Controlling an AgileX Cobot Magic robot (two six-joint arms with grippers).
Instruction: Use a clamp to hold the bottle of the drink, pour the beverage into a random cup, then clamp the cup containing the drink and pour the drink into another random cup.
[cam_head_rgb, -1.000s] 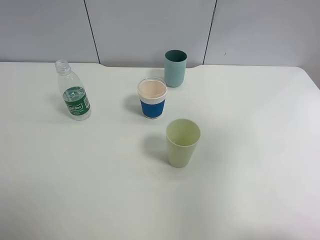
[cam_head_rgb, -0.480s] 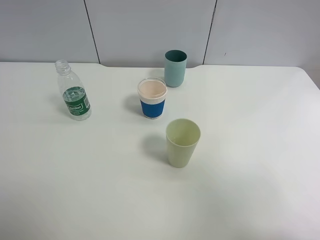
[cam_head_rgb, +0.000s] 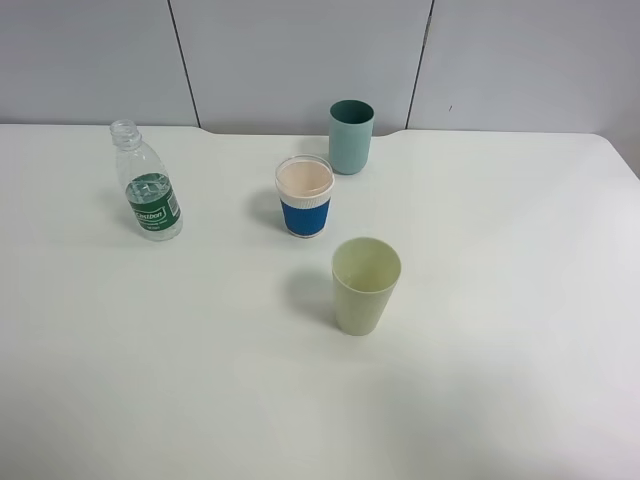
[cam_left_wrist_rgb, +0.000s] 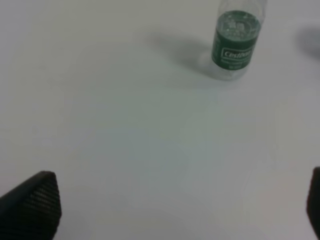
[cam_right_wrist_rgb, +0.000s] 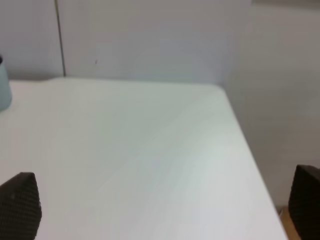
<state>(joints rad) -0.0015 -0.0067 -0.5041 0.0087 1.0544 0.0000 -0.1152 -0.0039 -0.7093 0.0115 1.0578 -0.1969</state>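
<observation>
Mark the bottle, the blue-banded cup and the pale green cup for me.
bottle (cam_head_rgb: 152, 200), exterior high view, green label.
blue-banded cup (cam_head_rgb: 305, 217), exterior high view, blue band.
pale green cup (cam_head_rgb: 358, 305), exterior high view, outer wall.

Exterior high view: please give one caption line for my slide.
Capless bottle stands left of three upright cups: teal cup, blue-banded cup, pale green cup.

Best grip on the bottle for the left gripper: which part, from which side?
Take the bottle around the green-labelled body, jaws level, coming in from the table's near edge. It stands upright and capless, so a side grip keeps the mouth free for pouring. The left gripper is open with the bottle ahead of it.
</observation>
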